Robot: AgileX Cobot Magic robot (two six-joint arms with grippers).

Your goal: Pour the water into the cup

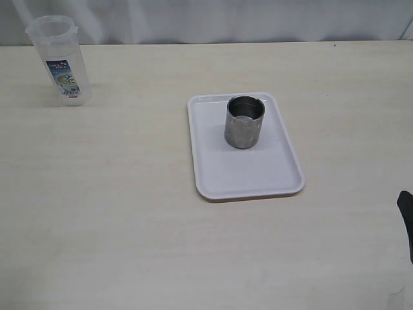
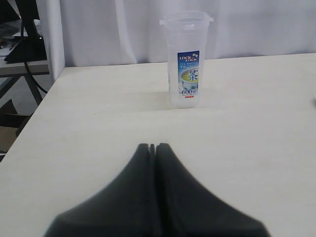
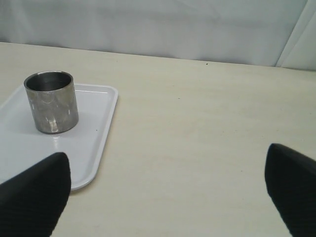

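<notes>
The left tool (image 2: 152,149) is drawn tight together, holding nothing. The right tool (image 3: 168,173) is spread wide and empty, each half cut off by the frame edge. One cup (image 1: 244,122) stands upright on one white tray (image 1: 258,174) mid-frame on the bench (image 1: 129,226). One clear labelled container (image 1: 62,61) stands in the upper left, and its water cannot be made out.

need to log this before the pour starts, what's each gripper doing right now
Left gripper: closed, holding nothing.
Right gripper: open, holding nothing.
</notes>
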